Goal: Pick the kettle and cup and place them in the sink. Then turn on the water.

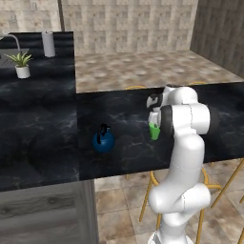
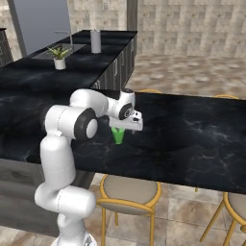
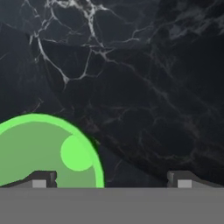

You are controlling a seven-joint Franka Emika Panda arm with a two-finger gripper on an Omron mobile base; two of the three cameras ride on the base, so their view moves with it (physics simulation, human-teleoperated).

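- On my left base view, the sink [image 1: 5, 53] sits at the far left end of the black counter [image 1: 43, 124], a potted plant [image 1: 20, 64] beside it.
- The kettle [image 1: 103, 139] stands upright mid-counter, well apart from the sink.
- To its right the cup [image 1: 154, 131] stands mid-counter too.
- My claw [image 3: 112, 181] hangs spread wide above the cup, holding nothing; in my hand view the cup's rim lies under one fingertip [image 3: 40, 180].
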